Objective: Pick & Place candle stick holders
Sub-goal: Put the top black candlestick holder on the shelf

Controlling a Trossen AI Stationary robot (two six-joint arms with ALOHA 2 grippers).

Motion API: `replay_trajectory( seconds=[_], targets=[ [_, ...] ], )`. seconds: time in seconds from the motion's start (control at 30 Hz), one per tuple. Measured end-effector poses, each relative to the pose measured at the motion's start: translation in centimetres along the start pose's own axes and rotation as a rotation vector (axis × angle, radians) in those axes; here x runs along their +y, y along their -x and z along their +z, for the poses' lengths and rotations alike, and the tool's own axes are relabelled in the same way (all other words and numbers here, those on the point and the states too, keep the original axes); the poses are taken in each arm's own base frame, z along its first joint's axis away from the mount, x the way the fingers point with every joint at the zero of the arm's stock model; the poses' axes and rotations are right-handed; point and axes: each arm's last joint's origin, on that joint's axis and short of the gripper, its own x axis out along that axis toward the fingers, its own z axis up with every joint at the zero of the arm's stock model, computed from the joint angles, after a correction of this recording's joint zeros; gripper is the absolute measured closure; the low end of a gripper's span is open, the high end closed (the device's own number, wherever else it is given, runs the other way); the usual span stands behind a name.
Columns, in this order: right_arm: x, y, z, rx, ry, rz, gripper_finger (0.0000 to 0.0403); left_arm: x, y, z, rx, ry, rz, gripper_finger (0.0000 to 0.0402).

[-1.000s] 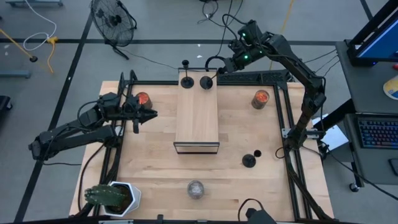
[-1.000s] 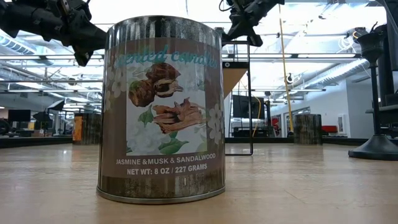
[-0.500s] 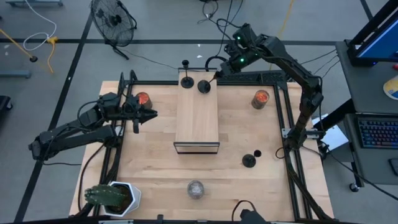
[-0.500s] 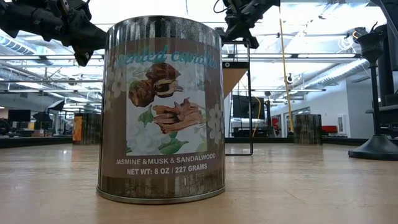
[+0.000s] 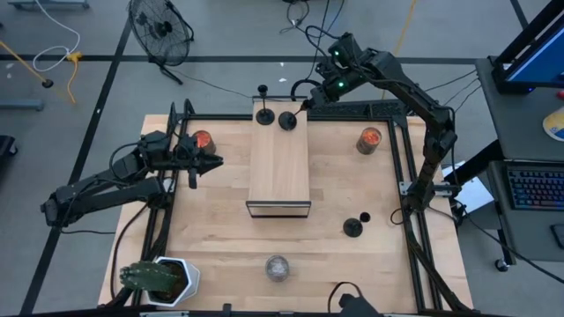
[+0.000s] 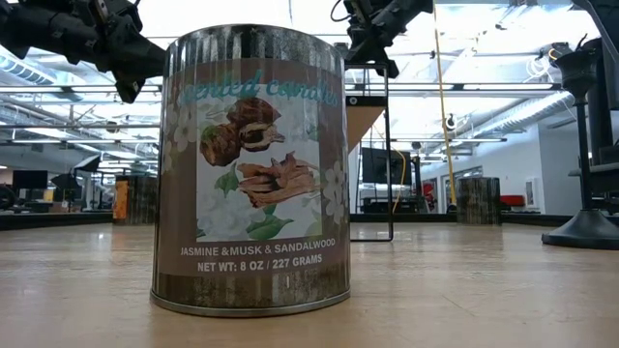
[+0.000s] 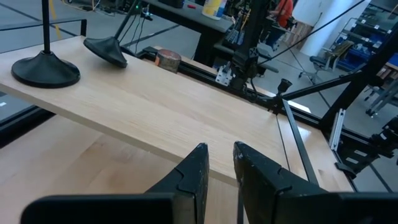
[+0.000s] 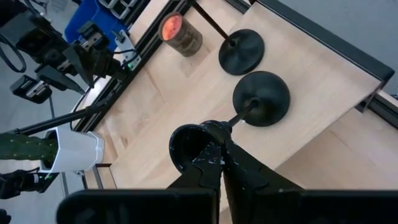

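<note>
- Sitting upright on the far end of the wooden stand (image 5: 279, 167): one holder (image 5: 263, 115).
- Tilting beside it: second holder (image 8: 260, 98), right gripper (image 8: 219, 144) pinching its stem.
- Waiting on the table right of the stand: third holder (image 5: 353, 228).
- Hovering left of the stand: left gripper (image 7: 219, 168), fingers slightly parted, holding nothing.

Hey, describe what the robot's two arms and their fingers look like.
Both arms are dark, jointed and slim. The right arm shows small green lights near its wrist, with black cables trailing behind it. The left arm is plain black. Each ends in two dark, flat-sided fingers; the right gripper looks glossy black.

Candle tin (image 6: 251, 169) label — "JASMINE & MUSK & SANDALWOOD, NET WT: 8 OZ / 227 GRAMS".
</note>
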Motion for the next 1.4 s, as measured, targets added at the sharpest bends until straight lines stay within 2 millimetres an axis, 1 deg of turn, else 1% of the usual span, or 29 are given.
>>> replay_trajectory(
  seconds=[0.7, 0.97, 1.4],
  targets=[
    [0.0, 0.1, 0.0, -0.002, -0.009, 0.003, 0.0403, 0.0, 0.0, 0.0, 0.000, -0.004, 0.000, 0.0321],
    [0.2, 1.7, -0.1, -0.044, -0.018, 0.003, 0.0403, 0.0, 0.0, 0.0, 0.000, -0.003, 0.000, 0.0321],
    [0.2, 1.8, -0.2, -0.037, -0.007, -0.002, 0.0403, 0.0, 0.0, 0.0, 0.000, -0.004, 0.000, 0.0321]
  ],
)
